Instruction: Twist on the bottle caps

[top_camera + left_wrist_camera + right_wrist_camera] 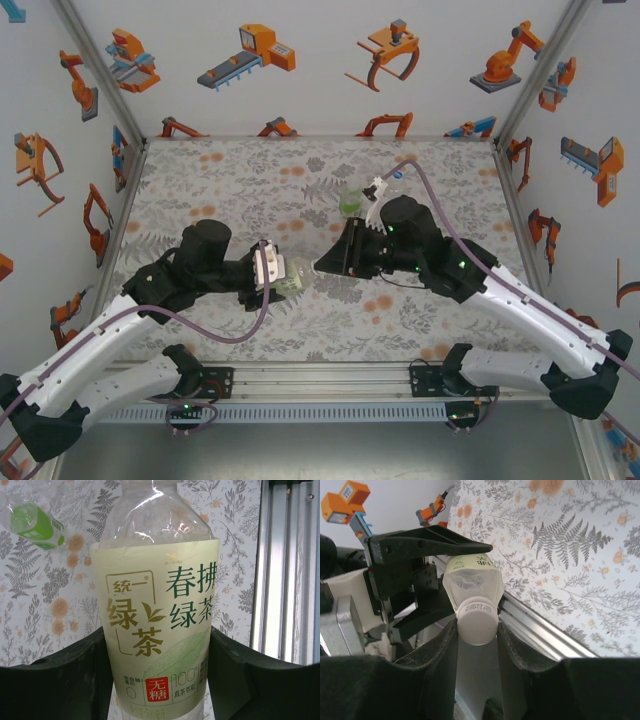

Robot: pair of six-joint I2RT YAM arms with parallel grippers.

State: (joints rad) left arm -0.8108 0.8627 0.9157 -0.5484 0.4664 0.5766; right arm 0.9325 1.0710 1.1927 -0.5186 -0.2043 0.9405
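— The bottle point(155, 580)?
— Clear, with a pale yellow-green label and a white cap point(477, 621) on its neck. It lies level above mid-table point(250, 170).
— Who holds it?
— The left gripper point(157, 650) clamps its body. The right gripper point(477, 636) faces it, jaws closed on the cap.

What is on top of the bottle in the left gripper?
A white cap sits on the neck of the bottle, pinched between the fingers of the right gripper. It covers the threads, so how far it is screwed down cannot be seen.
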